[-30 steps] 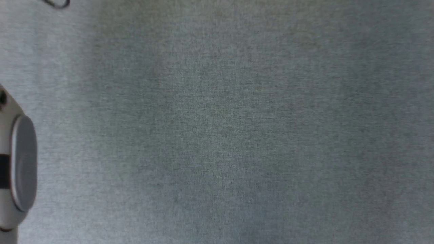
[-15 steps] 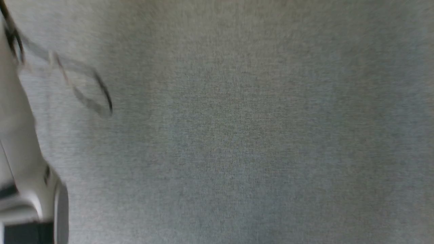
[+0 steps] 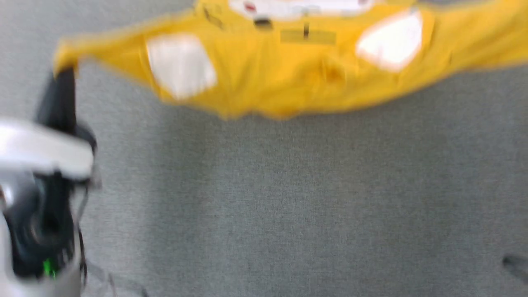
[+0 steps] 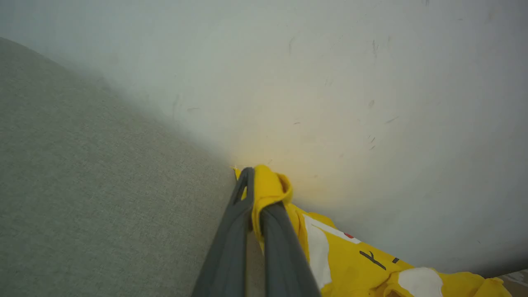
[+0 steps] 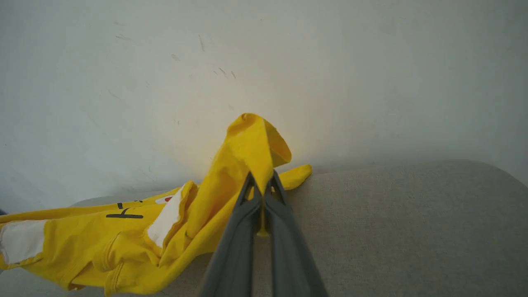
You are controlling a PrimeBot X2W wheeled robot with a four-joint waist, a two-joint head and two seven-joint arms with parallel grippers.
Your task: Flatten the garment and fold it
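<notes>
The garment (image 3: 288, 78) is a bright yellow T-shirt with white patches and black marks, stretched across the top of the head view over a grey fabric surface (image 3: 288, 198). My left gripper (image 3: 64, 74) is shut on its left end; the left wrist view shows yellow cloth (image 4: 268, 187) bunched between the dark fingers (image 4: 231, 231) of that gripper (image 4: 258, 194). My right gripper (image 5: 261, 183) is shut on the garment's other end (image 5: 251, 148), and the rest of the shirt (image 5: 103, 243) sags to the left of it. The head view is blurred.
A pale wall (image 4: 350, 82) rises just beyond the grey surface's far edge (image 5: 392, 169). My pale left forearm (image 3: 41, 152) crosses the lower left of the head view. Open grey surface lies below the shirt.
The head camera has moved, and the yellow garment and my left gripper holding it have come into the picture; earlier only grey fabric and a pale arm part showed.
</notes>
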